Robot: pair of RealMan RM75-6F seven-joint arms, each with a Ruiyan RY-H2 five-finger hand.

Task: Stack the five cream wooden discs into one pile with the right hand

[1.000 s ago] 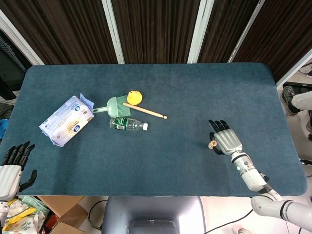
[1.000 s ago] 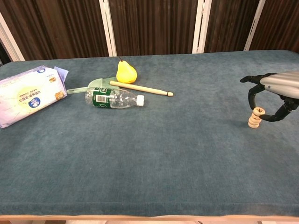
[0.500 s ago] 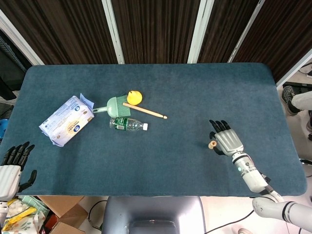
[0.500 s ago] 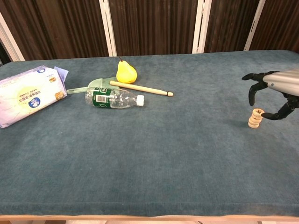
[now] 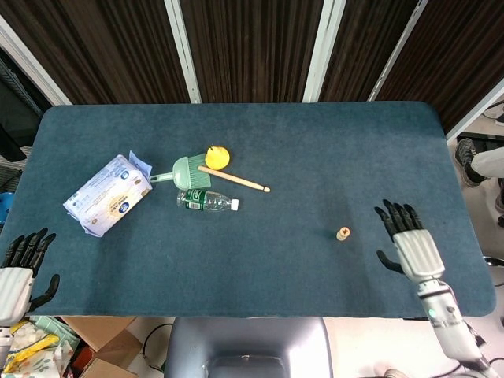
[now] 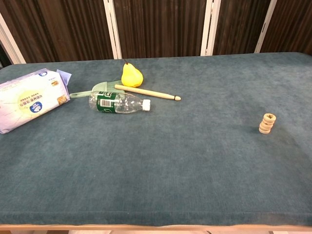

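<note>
right hand (image 5: 413, 248) has just pulled back off the disc pile (image 6: 267, 123), fingers spread and holding nothing, pile standing alone on the table's (image 5: 276, 150) right side, so looks done

The surface (image 6: 195, 161) wears a matt, slightly napped teal cloth. The pile of discs (image 6: 267, 123) is pale, unvarnished-looking wood, as is the smooth stick (image 6: 147, 92). The bottle (image 6: 118, 103) is clear, glossy plastic; the tissue pack (image 6: 27, 99) has a shiny plastic wrap. The pear (image 6: 131, 75) looks smooth and faintly glossy. The right hand (image 5: 413, 246) shows a smooth grey shell and black fingers.
</note>
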